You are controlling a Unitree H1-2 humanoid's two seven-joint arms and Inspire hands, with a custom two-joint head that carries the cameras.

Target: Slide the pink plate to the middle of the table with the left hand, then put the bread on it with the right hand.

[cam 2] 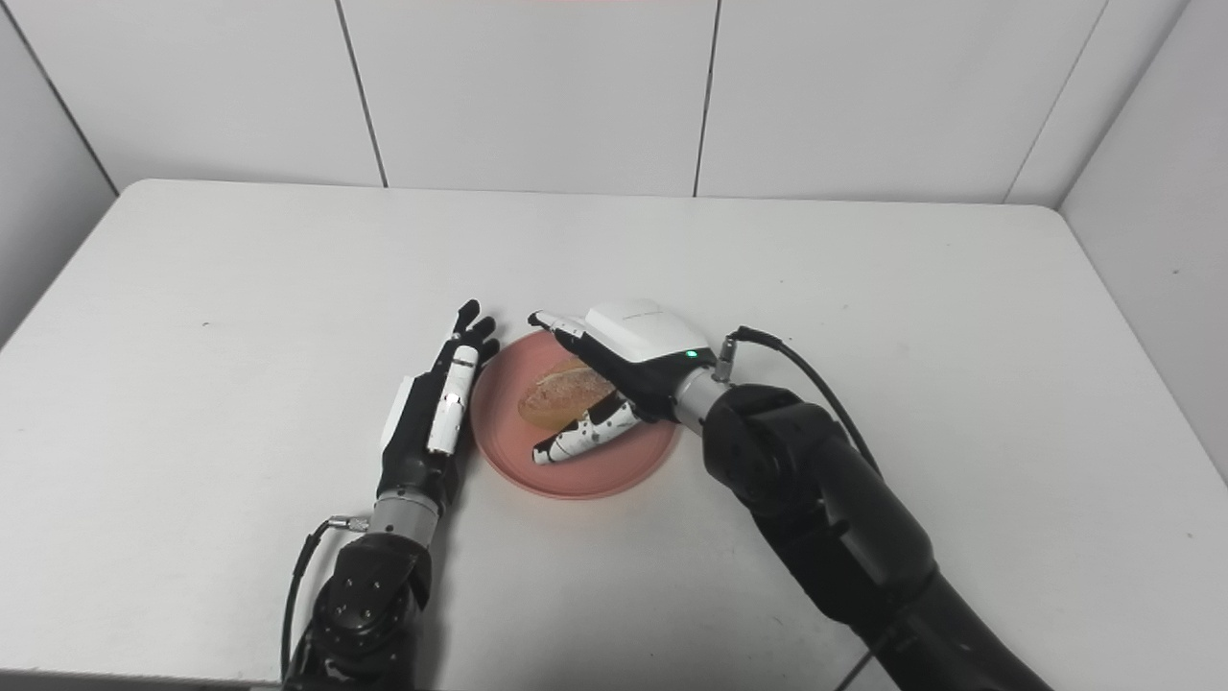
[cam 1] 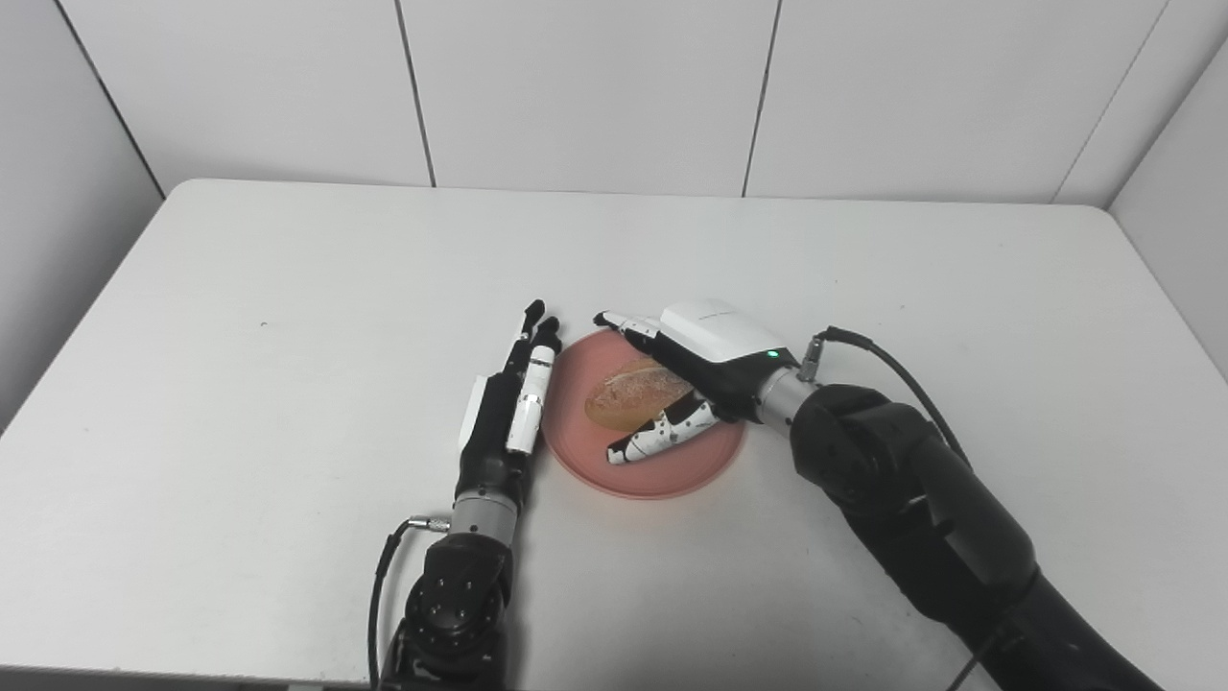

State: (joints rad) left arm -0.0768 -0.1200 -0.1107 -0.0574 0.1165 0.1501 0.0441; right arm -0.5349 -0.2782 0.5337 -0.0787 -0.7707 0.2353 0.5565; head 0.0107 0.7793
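The pink plate (cam 1: pixel 672 470) sits near the middle of the table, a little toward the front. The bread (cam 1: pixel 635 392), a brown oval roll, lies on the plate. My right hand (cam 1: pixel 705 369) reaches over the plate from the right. Its fingers (cam 1: pixel 662 437) are stretched out on both sides of the bread rather than curled onto it, and the palm hides the roll's right end. My left hand (cam 1: pixel 508 403) lies open and flat, fingers straight, along the plate's left rim.
The white table (cam 1: pixel 288 288) is bounded by white walls at the back and on both sides. A black cable (cam 1: pixel 902 369) loops off the right wrist. Both forearms come in over the table's front edge.
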